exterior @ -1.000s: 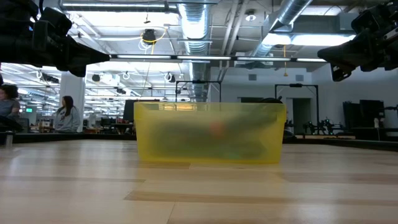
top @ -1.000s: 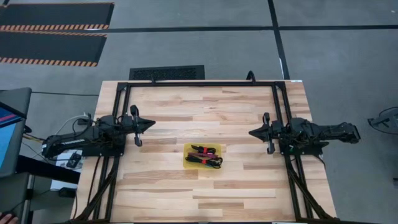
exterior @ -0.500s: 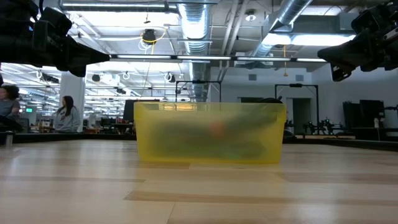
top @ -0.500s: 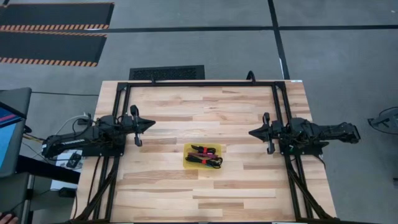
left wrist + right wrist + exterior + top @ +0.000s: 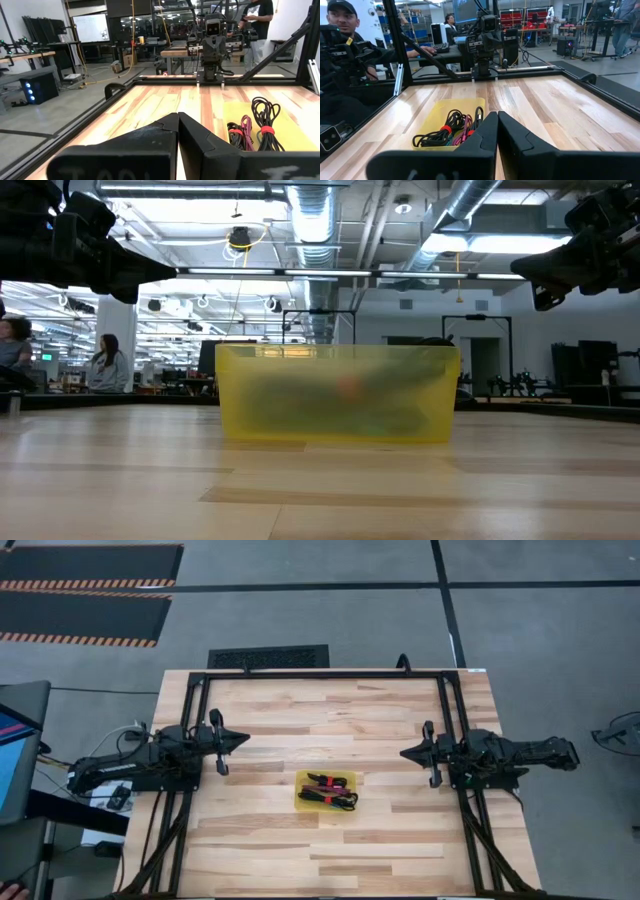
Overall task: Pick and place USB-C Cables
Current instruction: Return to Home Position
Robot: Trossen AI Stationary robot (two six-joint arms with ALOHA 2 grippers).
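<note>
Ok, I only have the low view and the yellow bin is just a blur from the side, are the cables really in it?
Observer: Yes, the high view shows the cables lying inside the yellow bin, none on the table around it.
Operator: Where are the arms?
Observer: The left gripper hovers over the table's left side, the right gripper over its right side, both clear of the bin.
Operator: Holding anything?
Observer: No, the wrist views show left fingers and right fingers shut, empty.
</note>
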